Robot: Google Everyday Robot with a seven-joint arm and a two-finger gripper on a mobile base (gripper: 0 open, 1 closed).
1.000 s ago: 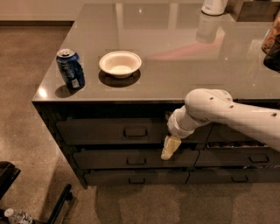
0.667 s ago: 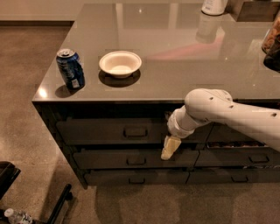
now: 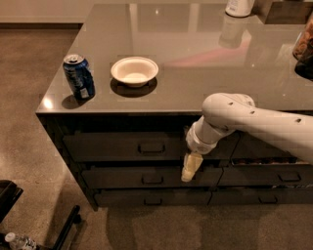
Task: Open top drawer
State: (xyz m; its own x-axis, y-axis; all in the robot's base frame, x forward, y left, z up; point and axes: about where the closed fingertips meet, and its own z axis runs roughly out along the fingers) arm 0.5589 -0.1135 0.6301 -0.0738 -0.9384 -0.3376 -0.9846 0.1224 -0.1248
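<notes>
The top drawer (image 3: pixel 112 145) is a wide dark front under the counter edge in the left stack, with a small metal loop handle (image 3: pixel 151 147) at its centre. It sits flush with the fronts around it. My gripper (image 3: pixel 188 175) is pale yellow and points down from the white arm (image 3: pixel 244 119). It hangs in front of the drawers at the right end of the top drawer, its tip level with the slimmer middle drawer (image 3: pixel 122 178). It is to the right of the handle and a little below it, holding nothing.
The grey counter (image 3: pixel 205 63) carries a blue soda can (image 3: pixel 79 76) near its left front corner, a white bowl (image 3: pixel 134 71) beside it and a white container (image 3: pixel 238 7) at the back. A second drawer stack (image 3: pixel 274 177) stands to the right. A plastic bottle (image 3: pixel 17 240) and dark equipment (image 3: pixel 7 195) lie on the floor at lower left.
</notes>
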